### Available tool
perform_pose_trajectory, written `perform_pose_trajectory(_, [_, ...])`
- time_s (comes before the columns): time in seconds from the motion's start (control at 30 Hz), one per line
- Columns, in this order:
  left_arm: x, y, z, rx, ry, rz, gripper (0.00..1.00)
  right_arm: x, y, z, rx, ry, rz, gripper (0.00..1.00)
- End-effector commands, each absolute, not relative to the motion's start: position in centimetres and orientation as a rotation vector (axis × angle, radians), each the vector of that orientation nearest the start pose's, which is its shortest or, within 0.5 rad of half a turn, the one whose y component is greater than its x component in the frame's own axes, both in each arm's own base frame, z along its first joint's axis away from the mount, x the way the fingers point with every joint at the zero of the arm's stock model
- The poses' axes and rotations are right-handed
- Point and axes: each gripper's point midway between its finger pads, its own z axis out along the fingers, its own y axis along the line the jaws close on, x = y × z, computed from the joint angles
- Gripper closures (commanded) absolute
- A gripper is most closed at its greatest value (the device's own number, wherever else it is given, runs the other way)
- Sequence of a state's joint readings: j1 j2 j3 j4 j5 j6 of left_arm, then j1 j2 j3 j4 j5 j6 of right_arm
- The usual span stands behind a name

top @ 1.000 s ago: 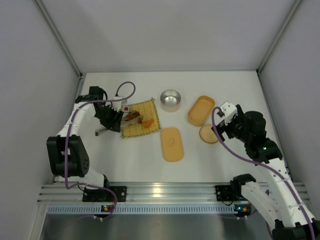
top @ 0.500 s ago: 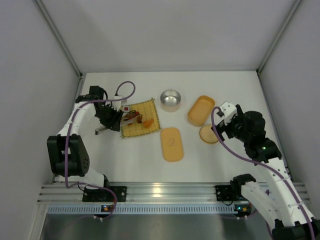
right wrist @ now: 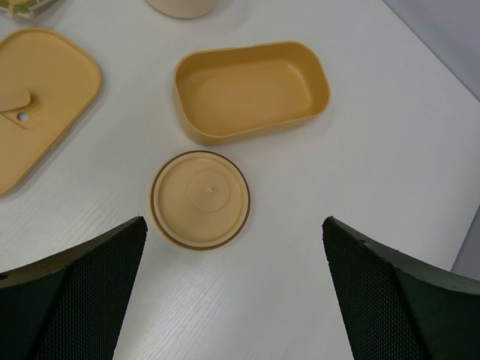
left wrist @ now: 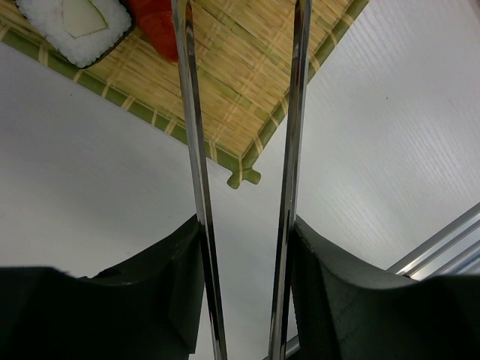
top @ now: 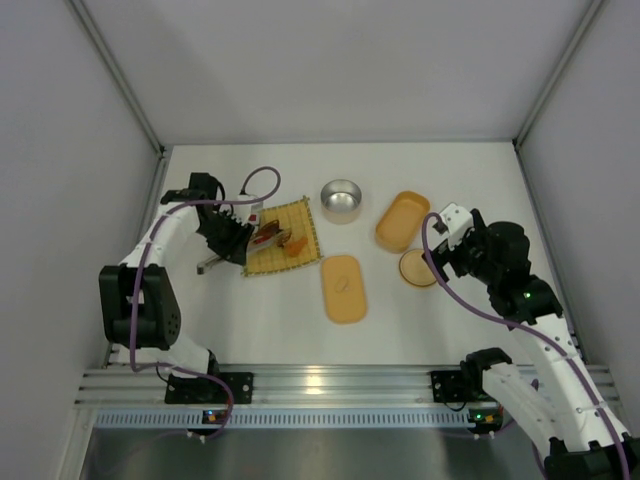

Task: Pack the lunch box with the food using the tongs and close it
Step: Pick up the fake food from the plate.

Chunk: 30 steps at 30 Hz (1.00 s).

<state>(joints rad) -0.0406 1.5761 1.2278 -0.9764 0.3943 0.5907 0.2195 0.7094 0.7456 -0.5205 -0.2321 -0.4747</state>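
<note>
Though the lunch box (right wrist: pixel 251 90) lies open right of centre on the desk (top: pixel 430 320), the food (top: pixel 285 240) is over on the woven mat (top: pixel 303 214) at upper left, a rice roll (left wrist: pixel 75 26) and a red piece (left wrist: pixel 154 26) side by side. The left fingers (top: pixel 231 246) are clamped on the metal tongs (left wrist: pixel 193 150), whose two arms stand apart and reach over the mat's corner toward the food. The right fingers (top: pixel 441 252) hang spread wide above a round tan lid (right wrist: pixel 201 199), touching nothing. The box's flat lid (right wrist: pixel 41 82) lies mid-frame near the mat's lower right corner. A steel bowl (top: pixel 341 198) stands farther up.
</note>
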Motion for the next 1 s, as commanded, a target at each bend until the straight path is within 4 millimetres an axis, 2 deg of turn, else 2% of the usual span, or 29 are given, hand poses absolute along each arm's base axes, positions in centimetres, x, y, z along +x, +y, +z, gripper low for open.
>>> perform_pose_trajectory(0.0, [30.0,-5.8,9.9,0.941,2.606,-0.44,0.52,26.4,7.7,22.0,-0.795,1.815,0.06,0.01])
perform_pose_trajectory(0.17, [30.2,-5.7,10.0,0.939,2.612,-0.431,0.63,26.4,7.5,22.1,-0.793,1.815,0.051,0.01])
perform_pose_trajectory(0.3, [30.3,-5.4,10.0,0.934,2.618,-0.412,0.67,26.4,7.6,22.1,-0.793,1.812,0.054,0.01])
perform_pose_trajectory(0.43, [30.3,-5.5,10.6,0.924,2.611,-0.413,0.77,26.4,7.6,22.3,-0.791,1.808,0.054,0.01])
perform_pose_trajectory(0.53, [30.5,-6.2,12.4,0.907,2.57,-0.447,0.86,26.4,7.5,22.5,-0.788,1.804,0.052,0.01])
perform_pose_trajectory(0.6, [31.2,-6.8,14.6,0.888,2.512,-0.465,0.93,26.4,7.5,22.5,-0.787,1.806,0.053,0.01])
perform_pose_trajectory(0.8, [32.9,-8.4,20.5,0.821,2.393,-0.512,0.98,26.7,7.1,21.5,-0.744,1.867,0.056,0.01])
perform_pose_trajectory(0.93, [33.8,-10.1,22.4,0.829,2.34,-0.544,1.0,26.7,7.0,20.9,-0.717,1.897,0.073,0.01])
perform_pose_trajectory(0.97, [34.0,-10.9,22.4,0.848,2.334,-0.554,1.0,26.7,7.0,20.8,-0.71,1.904,0.077,0.01])
